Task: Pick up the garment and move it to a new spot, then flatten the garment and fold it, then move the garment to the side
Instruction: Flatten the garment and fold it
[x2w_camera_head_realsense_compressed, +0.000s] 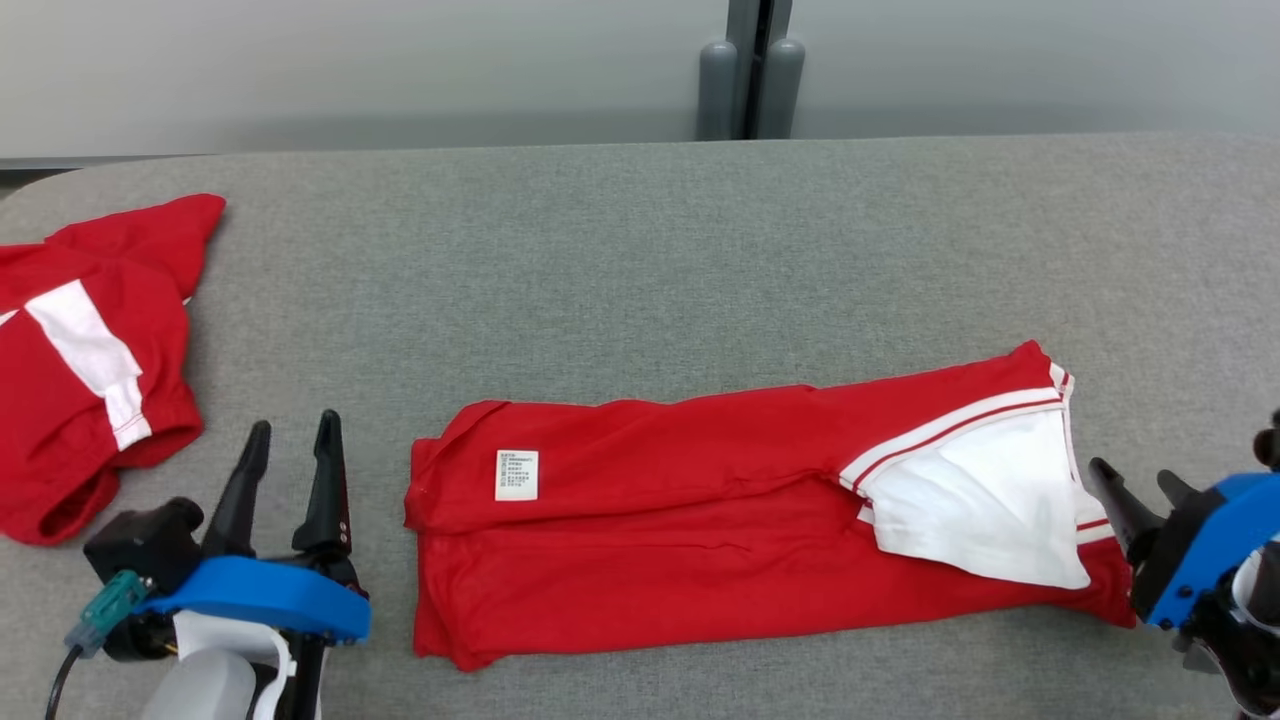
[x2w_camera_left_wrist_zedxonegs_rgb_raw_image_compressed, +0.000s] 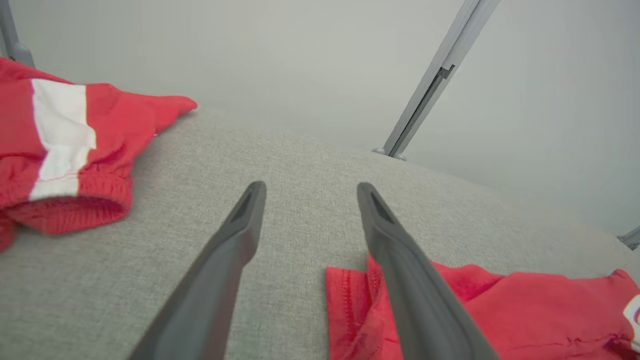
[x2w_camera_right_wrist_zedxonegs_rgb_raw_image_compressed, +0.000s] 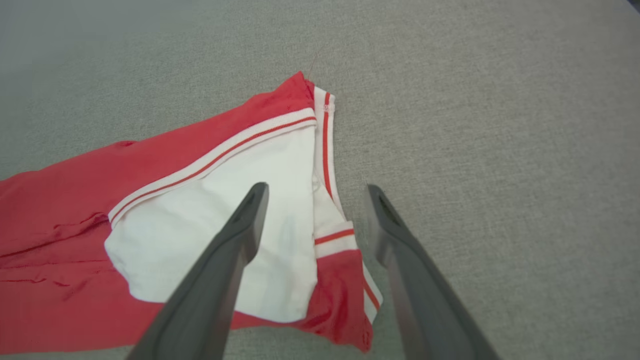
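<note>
Left tool (x2w_camera_head_realsense_compressed: 296, 422) pointed up-table beside the garment's (x2w_camera_head_realsense_compressed: 650, 560) left end, fingers spread, gripping nothing. Right tool (x2w_camera_head_realsense_compressed: 1132, 472) was angled at its right end, equally spread and empty. The garment, red knit folded into a long band with a white striped-trim panel, lay mid-worktop (x2w_camera_head_realsense_compressed: 640, 250) on grey woven cloth (white label (x2w_camera_head_realsense_compressed: 516, 475) print illegible).

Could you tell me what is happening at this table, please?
A two-armed robot is folding a red garment on the grey table. It lies folded into a long strip. The left gripper and right gripper sit beside its two ends, both open, holding nothing. A second garment lies crumpled at the left.
</note>
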